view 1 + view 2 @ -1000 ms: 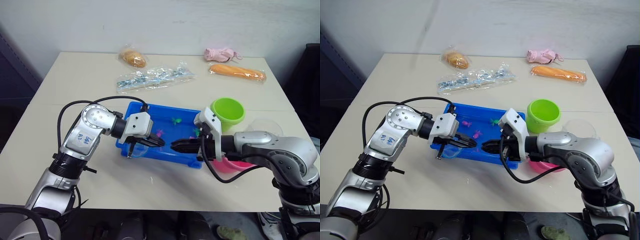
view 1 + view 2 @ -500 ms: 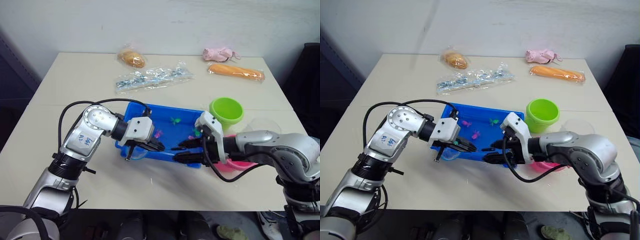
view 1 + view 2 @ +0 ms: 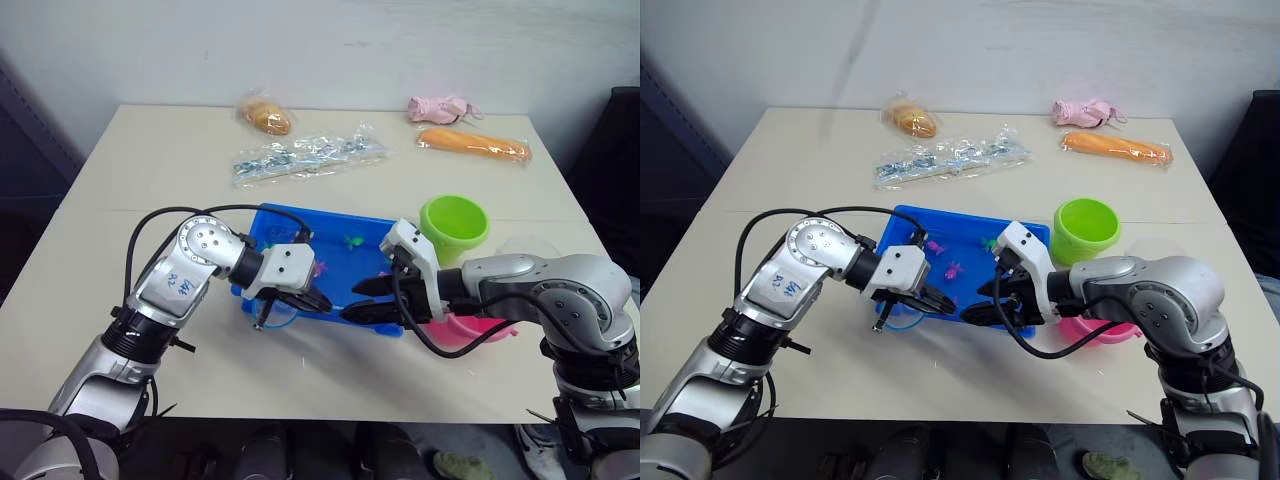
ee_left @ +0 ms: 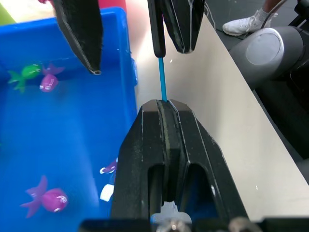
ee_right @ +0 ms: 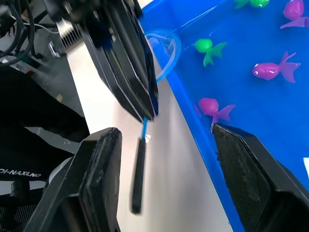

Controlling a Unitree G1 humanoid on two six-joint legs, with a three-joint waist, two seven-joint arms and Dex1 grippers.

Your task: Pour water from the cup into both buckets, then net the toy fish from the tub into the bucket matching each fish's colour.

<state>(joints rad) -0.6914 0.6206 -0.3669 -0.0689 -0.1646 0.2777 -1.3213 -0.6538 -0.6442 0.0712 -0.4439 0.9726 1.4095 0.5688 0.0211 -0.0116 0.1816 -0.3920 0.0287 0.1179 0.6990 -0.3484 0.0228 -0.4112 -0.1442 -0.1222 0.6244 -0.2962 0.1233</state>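
The left gripper point(image 4: 166, 104) was clenched on the net point(image 5: 161, 43) by its thin blue handle, the two black fingers point(image 4: 145, 145) pressed together over the shaft. It hung at the near edge of the tub point(image 3: 370, 228), at about 7 o'clock from the tub's centre. The net's blue-rimmed hoop sat at the tub's near-left corner, and its handle ran out over the table point(image 3: 150, 160) on the near side of the rim, ending in a dark grip.

The right gripper point(image 3: 362, 300) stood released, its fingers point(image 5: 248, 179) spread wide. It faced the left gripper from 3 o'clock, tips near but apart, and the net's handle lay between its open fingers without touching either.

Pink and green toy fish point(image 5: 273, 70) lay scattered in the tub. The green bucket point(image 3: 455, 225) stood at 2 o'clock from the tub; the pink bucket point(image 3: 480, 328) showed partly behind the right arm, at 4 o'clock.
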